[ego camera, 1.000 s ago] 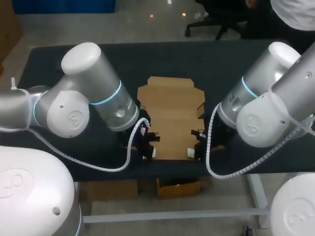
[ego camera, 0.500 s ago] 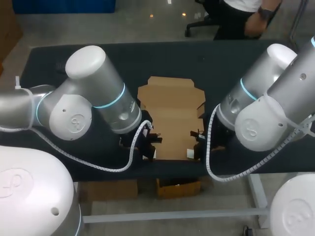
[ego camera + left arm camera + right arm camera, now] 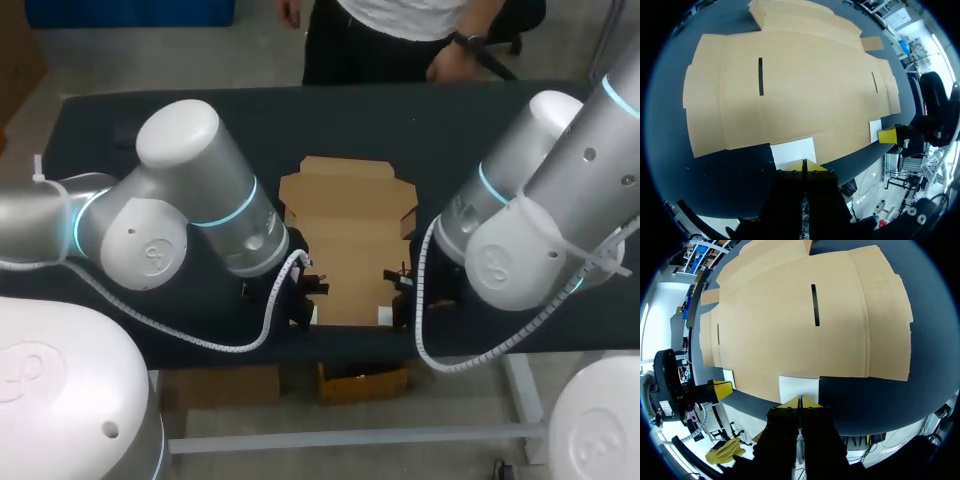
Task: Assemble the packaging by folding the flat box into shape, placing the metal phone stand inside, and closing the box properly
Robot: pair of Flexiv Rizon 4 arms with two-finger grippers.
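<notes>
Head view: box point(image 3: 348, 240) lies flat on desk point(image 3: 150, 110), between both pincers.
Left pincer point(image 3: 804, 165): tips closed, white tab point(image 3: 793, 152) just ahead, probably for folding.
Right pincer point(image 3: 800, 402): tips closed, second tab point(image 3: 799, 388) just ahead.

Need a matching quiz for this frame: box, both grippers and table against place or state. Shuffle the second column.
Things:
1. cardboard box
2. left gripper
3. right gripper
4. table

Place or state:
A. dark surface under everything
B. tips together, at the right white tab on the box's near edge
C. unfolded, lying flat
D. tips together, at the left white tab on the box's near edge

Pairs: 1-C; 2-D; 3-B; 4-A
</notes>
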